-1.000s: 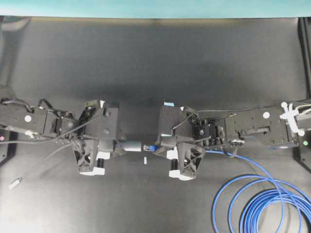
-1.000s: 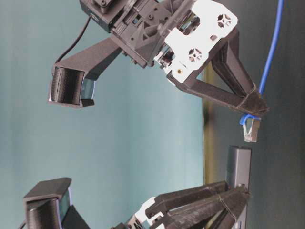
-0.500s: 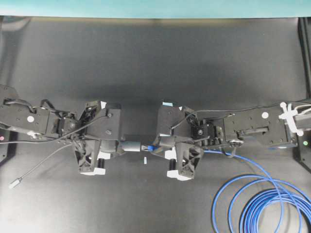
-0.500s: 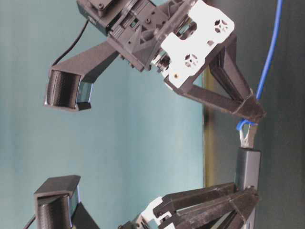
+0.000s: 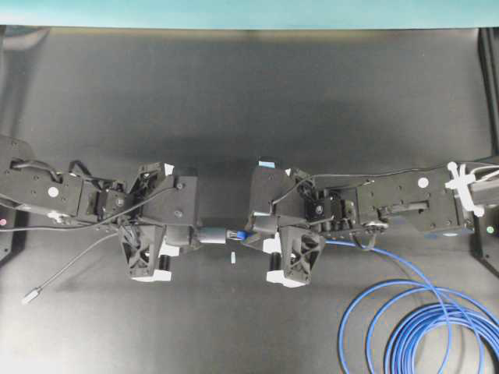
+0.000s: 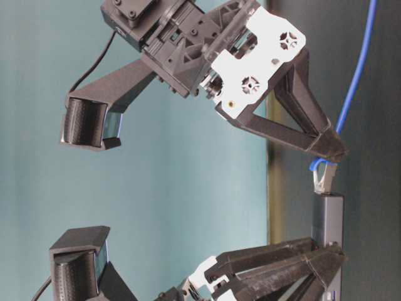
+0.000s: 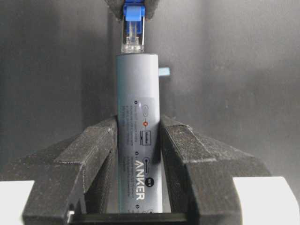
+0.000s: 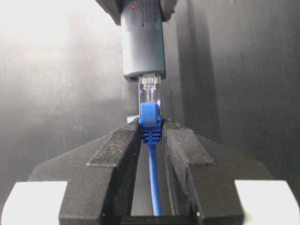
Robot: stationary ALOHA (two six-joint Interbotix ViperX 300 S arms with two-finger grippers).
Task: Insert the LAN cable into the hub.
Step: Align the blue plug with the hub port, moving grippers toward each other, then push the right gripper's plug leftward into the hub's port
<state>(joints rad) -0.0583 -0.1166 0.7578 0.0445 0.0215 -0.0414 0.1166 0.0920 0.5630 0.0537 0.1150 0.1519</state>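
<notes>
- Since a second ago: gap between plug and hub closed, from plainly apart in the table-level view to clear tip meeting the hub's end face; both arms drawn slightly closer together above the dark counter [image 5: 249, 93].
- Right arm reaching in from the right of the overhead view, left arm from the left, meeting near the middle.
- Bright-blue LAN cable [image 5: 405, 327] coiled in loops at the lower right of the counter, one strand running up along the right arm to its end effector.
- Left end effector [image 7: 139, 154] pinching the hub [image 7: 138, 136], black fingers [image 7: 89, 159] pressed against its two long sides, printed face toward the wrist camera.
- Hub held clear of the counter, free end pointing toward the right end effector [image 8: 151, 140].
- Right end effector clamped on the cable's blue boot, fingers [image 8: 117, 154] snug on both sides, cable trailing back between them.
- Thin grey cord [image 5: 78, 257] trailing from the left arm across the counter to a small silver plug [image 5: 31, 296] at the far left.
- Clear plug [image 8: 150, 91] sticking out past the boot, in line with the hub, tip touching its end; depth of entry impossible to judge.
- Tiny white strip [image 5: 232, 257] lying on the counter just below the meeting point.
</notes>
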